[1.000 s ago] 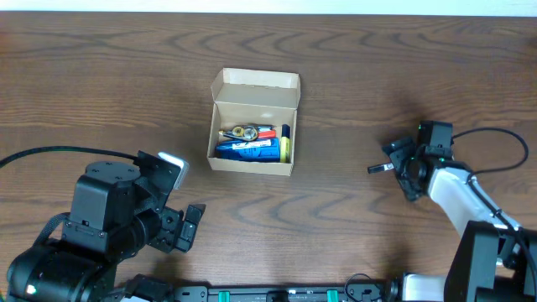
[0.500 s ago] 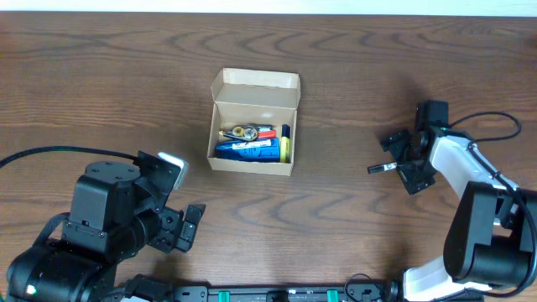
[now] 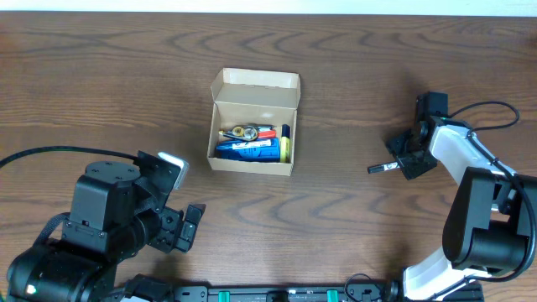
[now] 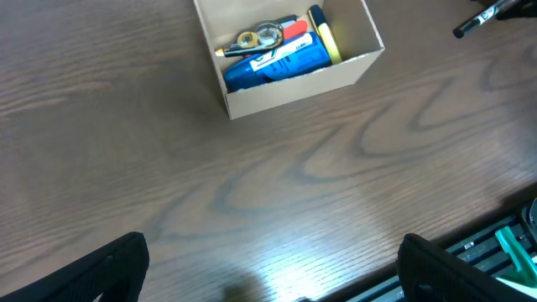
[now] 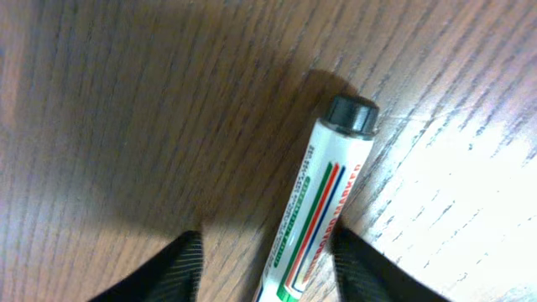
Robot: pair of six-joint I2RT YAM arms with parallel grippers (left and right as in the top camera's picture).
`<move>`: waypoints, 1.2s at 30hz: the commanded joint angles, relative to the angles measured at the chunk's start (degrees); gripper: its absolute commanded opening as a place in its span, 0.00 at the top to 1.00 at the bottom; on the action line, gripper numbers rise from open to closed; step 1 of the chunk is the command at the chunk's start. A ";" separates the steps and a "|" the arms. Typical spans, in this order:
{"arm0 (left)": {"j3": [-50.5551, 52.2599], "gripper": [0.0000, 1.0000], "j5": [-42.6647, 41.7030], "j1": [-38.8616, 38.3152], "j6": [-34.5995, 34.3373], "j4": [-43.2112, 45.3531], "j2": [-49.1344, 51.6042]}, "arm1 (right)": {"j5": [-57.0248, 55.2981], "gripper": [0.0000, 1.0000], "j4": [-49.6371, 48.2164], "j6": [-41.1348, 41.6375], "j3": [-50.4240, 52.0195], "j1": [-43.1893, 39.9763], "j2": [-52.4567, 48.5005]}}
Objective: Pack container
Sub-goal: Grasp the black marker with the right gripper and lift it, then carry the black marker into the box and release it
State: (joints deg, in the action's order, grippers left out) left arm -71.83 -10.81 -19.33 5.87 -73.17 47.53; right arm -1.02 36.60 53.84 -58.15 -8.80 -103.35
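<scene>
Right hand (image 5: 267, 252): spread, fingers either side of marker (image 5: 323, 197), not clenched. Barrel stripes legible in right wrist view only; overhead shows a pale barrel with a black cap. Left hand (image 4: 273, 242): released, empty. Container (image 3: 252, 164): on worktop (image 3: 126, 75), lid open, well apart from both.

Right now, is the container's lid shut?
No, the container has its flap lid folded back, and the overhead view shows the items inside.

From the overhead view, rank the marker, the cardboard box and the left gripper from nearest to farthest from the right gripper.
1. marker, right at the right gripper.
2. cardboard box, in the middle, lid open.
3. left gripper, far across, at the near edge.
</scene>
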 commanded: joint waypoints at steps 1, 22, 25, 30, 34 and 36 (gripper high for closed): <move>-0.81 0.05 -0.61 0.20 0.35 -0.15 0.04 | 2.14 0.57 -0.31 0.13 1.36 -0.35 -3.39; -0.81 0.05 -0.61 0.20 0.35 -0.15 0.04 | 22.95 0.99 0.11 -8.35 -5.84 0.22 -3.08; -0.81 0.05 -0.61 0.20 0.35 -0.15 0.04 | 26.38 0.99 0.68 -12.61 -10.62 1.95 -2.01; -0.81 0.05 -0.61 0.20 0.35 -0.15 0.04 | 26.05 0.99 1.79 -21.18 -18.99 7.30 1.18; -0.81 0.05 -0.61 0.20 0.35 -0.15 0.04 | 25.00 0.99 1.70 -27.98 -25.64 13.27 2.86; -0.81 0.05 -0.61 0.20 0.35 -0.15 0.04 | 25.03 0.99 1.70 -32.11 -28.68 16.57 2.86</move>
State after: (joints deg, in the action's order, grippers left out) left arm -71.83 -10.81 -19.33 5.87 -73.17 47.51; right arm 22.74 38.17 30.89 -82.67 3.55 -102.48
